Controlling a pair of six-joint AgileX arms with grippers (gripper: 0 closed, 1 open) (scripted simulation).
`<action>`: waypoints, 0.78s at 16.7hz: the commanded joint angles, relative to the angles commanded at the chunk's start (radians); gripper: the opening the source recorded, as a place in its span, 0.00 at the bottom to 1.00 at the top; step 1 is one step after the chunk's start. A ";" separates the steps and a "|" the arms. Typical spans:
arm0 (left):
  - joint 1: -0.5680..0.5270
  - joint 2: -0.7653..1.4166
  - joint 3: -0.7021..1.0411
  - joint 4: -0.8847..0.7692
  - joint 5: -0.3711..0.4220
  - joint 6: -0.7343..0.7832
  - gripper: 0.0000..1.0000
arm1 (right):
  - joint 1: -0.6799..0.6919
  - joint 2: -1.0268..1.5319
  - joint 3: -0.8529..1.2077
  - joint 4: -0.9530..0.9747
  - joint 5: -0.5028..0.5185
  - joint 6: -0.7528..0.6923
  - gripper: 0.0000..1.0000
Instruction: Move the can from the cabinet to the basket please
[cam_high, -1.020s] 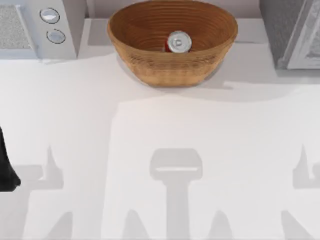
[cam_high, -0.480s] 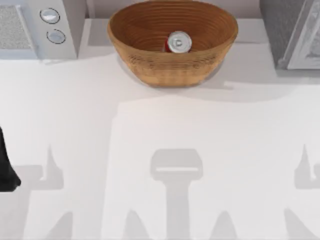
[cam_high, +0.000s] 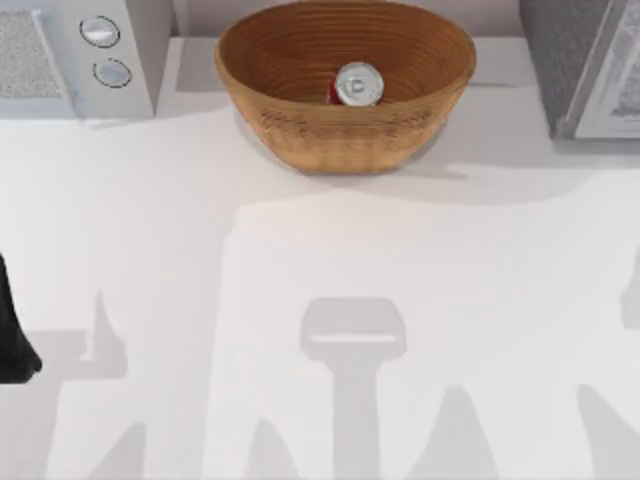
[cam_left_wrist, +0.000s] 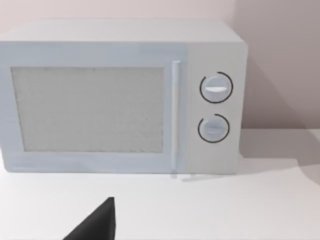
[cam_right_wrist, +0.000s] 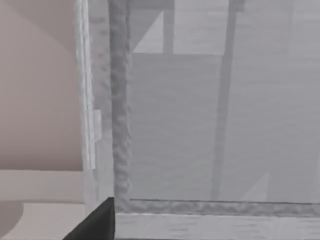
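Note:
The can (cam_high: 358, 85) stands upright inside the basket (cam_high: 300, 130), silver top up, a little right of the basket's middle. At the table's back right corner is the dark grey cabinet (cam_high: 558, 60), its pale framed door (cam_high: 612, 95) shut. In the right wrist view that door (cam_right_wrist: 200, 125) is seen from close up, with a dark tip of my right gripper (cam_right_wrist: 97, 225) low in the picture. My left arm (cam_high: 12, 340) rests at the table's left edge, and a dark tip of my left gripper (cam_left_wrist: 95, 227) faces the white appliance. Neither gripper holds anything that I can see.
A white appliance with two round knobs (cam_high: 100, 55) stands at the back left and appears again in the left wrist view (cam_left_wrist: 120, 100). The broad white tabletop (cam_high: 330, 260) in front of the basket carries only grey shadows of the arms.
The arm shadow at the table's right edge has slid farther right and up. Can, basket, cabinet door and left arm have not moved.

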 joint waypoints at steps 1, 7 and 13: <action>0.000 0.000 0.000 0.000 0.000 0.000 1.00 | -0.061 0.095 0.021 0.072 -0.059 0.001 1.00; 0.000 0.000 0.000 0.000 0.000 0.000 1.00 | -0.406 0.646 0.139 0.475 -0.398 0.012 1.00; 0.000 0.000 0.000 0.000 0.000 0.000 1.00 | -0.610 0.962 0.212 0.718 -0.602 0.021 1.00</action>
